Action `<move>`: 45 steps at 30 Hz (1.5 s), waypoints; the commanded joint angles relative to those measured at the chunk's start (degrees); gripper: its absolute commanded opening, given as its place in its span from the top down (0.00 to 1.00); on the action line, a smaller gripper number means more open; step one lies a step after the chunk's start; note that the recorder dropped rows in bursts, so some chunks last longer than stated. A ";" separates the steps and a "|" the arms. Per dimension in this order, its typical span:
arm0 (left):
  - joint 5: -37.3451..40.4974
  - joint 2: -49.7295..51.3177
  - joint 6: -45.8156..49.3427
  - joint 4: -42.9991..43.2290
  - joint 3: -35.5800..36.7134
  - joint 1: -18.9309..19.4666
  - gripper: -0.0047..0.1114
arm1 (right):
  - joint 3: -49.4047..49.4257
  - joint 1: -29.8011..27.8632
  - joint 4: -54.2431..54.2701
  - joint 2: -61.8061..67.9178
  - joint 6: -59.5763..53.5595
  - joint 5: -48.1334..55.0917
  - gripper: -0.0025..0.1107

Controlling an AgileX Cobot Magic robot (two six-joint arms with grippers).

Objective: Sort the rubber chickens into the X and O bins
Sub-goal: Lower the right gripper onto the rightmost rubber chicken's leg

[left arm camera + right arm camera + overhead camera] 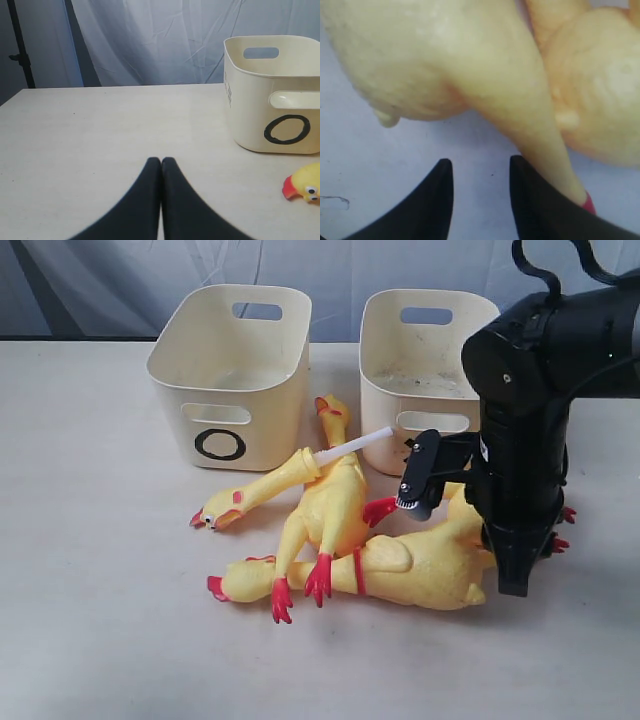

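No rubber chickens (400, 565) are sorted yet: the O bin (265, 415) and its neighbour bin (380, 420) look empty. The right end effector (480, 167) is open, the left end effector (161, 162) closed.

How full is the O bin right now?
Empty, as far as shows: the exterior view sees only bare floor inside the O bin; the chickens lie outside it on the table.

Front of R bin (425, 350) is covered by R arm (520, 440); its mark can't be read. Tail end of lowest chicken (420, 565) is hidden behind same arm. L wrist view: O bin (250, 100) & chicken head (306, 182) are cut off at edge. R wrist view: chicken bodies (470, 60) are blurred, cropped.
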 commanded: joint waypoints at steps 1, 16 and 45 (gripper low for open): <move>-0.40 -0.14 -0.24 -0.32 -0.08 -0.12 0.96 | 0.20 -0.20 -0.18 -2.61 -0.03 0.52 0.65; -0.40 -0.14 -0.24 -0.32 -0.08 -0.12 0.96 | 0.20 -0.20 -6.35 -5.79 0.97 -9.23 0.54; -0.40 -0.14 -0.24 -0.32 -0.08 -0.12 0.96 | 0.40 -0.20 1.12 -1.00 -1.85 -3.22 0.54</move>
